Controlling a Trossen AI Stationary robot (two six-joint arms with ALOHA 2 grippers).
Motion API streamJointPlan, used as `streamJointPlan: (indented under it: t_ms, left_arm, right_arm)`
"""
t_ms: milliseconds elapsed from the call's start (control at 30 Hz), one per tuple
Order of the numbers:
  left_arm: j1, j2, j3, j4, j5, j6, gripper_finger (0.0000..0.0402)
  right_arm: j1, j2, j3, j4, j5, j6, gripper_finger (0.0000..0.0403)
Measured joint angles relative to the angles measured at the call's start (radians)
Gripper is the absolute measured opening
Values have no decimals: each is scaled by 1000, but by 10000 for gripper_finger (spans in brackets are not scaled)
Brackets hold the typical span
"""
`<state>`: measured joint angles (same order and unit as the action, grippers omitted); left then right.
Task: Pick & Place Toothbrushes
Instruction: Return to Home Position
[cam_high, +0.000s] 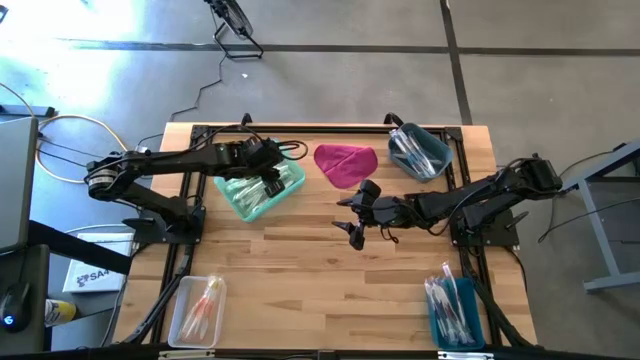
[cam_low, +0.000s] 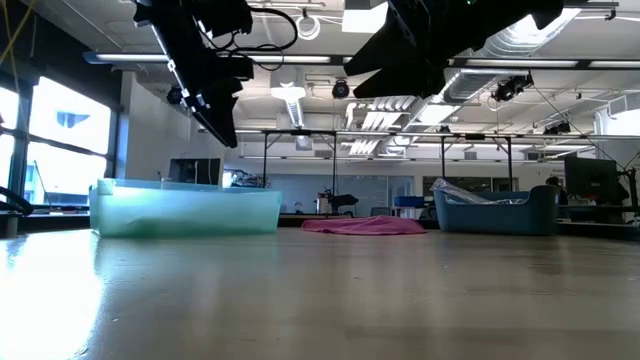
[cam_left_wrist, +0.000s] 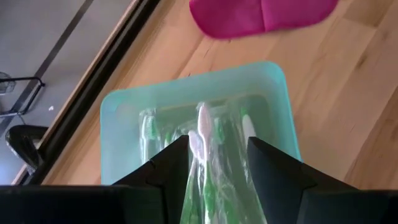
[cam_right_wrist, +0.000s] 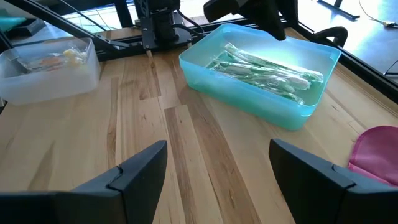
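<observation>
A mint-green bin (cam_high: 250, 198) at the table's far left holds several wrapped toothbrushes (cam_right_wrist: 261, 67) with green handles. My left gripper (cam_left_wrist: 217, 165) hangs above this bin, slanting down, part open over a wrapped toothbrush (cam_left_wrist: 201, 127) with a pale head and a green handle. My right gripper (cam_high: 353, 215) stands open over the middle of the table, above bare wood, with nothing between its fingers (cam_right_wrist: 143, 168). My left gripper has nothing between its two fingers, which stand apart. The fingers slant down from the table's left side. The brush's pale head (cam_left_wrist: 202, 121) lies below the fingertips, among the brushes in the bin.
A magenta cloth (cam_high: 345, 164) lies at the far middle. A blue bin (cam_high: 420, 152) with wrapped brushes stands far right, another blue bin (cam_high: 455, 312) near right. A clear bin (cam_high: 197, 308) with pink and orange brushes stands near left. Bare wood lies between them.
</observation>
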<state>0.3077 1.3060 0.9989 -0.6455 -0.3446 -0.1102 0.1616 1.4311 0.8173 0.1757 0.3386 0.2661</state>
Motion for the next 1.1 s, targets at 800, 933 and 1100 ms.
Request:
streamJointPlan:
  t_ms: [800,933,1100]
  left_arm:
    - [0,0,0,77,23,31,67]
    - [0,0,0,77,23,28,21]
    - [0,0,0,81,23,28,7]
  right_arm:
    - [-1,0,0,0,3,-38,66]
    - [-1,0,0,0,3,-38,16]
    - [-1,0,0,0,3,-39,7]
